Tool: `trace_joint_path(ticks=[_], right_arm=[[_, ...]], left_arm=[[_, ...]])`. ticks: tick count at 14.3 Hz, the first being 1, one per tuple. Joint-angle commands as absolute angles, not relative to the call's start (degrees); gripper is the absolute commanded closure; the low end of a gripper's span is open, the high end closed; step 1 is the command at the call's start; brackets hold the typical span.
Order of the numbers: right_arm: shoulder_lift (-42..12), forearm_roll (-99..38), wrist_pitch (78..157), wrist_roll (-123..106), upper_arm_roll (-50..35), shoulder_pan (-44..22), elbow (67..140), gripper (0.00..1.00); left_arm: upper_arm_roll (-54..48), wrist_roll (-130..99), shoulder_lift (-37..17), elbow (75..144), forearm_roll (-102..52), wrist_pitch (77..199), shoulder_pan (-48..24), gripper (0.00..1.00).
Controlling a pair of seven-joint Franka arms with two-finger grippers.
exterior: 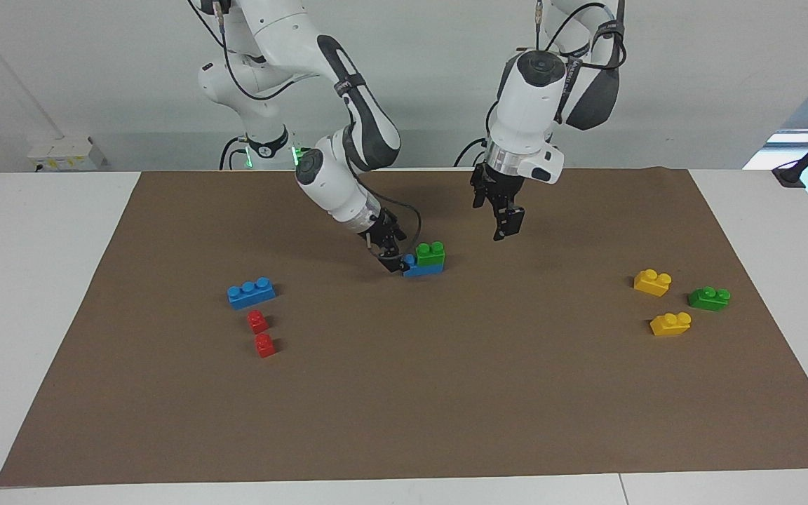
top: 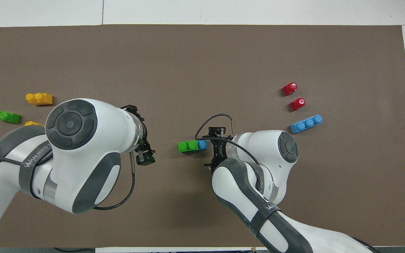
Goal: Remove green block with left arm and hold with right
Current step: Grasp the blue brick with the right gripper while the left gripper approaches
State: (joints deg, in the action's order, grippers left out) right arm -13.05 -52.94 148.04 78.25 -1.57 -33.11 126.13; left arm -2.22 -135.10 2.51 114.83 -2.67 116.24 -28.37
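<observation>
Brown paper matting [exterior: 404, 407] covers the white table [exterior: 39, 280] I am working over, with a pale wall at the robots' end.

At mid-table I see the green block [exterior: 431, 253], a bright two-stud brick, stacked on one end of a blue three-stud brick [exterior: 418, 267] that lies on the mat. My right gripper [exterior: 395, 261] is tilted down low at the blue brick's uncovered end, its fingers [exterior: 388, 258] wide open; the green block sits just beside those fingertips, on the stretch of blue brick away from them.

My left gripper [exterior: 506, 228] hangs in the air above the mat, beside the stack toward the left arm's end, apart from the green block. Its fingers are wide open.

Toward the right arm's end lie a loose blue three-stud brick [exterior: 251, 292] and two red single-stud bricks [exterior: 257, 321] [exterior: 264, 344], well apart from both grippers. Toward the left arm's end lie two yellow bricks [exterior: 652, 282] [exterior: 670, 323] and a darker green two-stud brick [exterior: 709, 298], also well apart from the fingers.
</observation>
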Motion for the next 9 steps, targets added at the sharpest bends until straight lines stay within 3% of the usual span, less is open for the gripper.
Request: trace_joint_path(ticks=[1, 9], right_arm=[[-14.59, -54.75, 149.15, 76.29, -1.49, -33.22, 124.72, 0.00], [-16.79, -55.55, 150.38, 76.11, -1.49, -33.31, 122.87, 0.00]], left_arm=[[-1.41, -137.55, 1.85, 116.01, -2.64, 118.65, -30.40, 0.00], [-1.41, -139.65, 0.18, 118.30, -2.55, 122.78, -33.57, 0.00]])
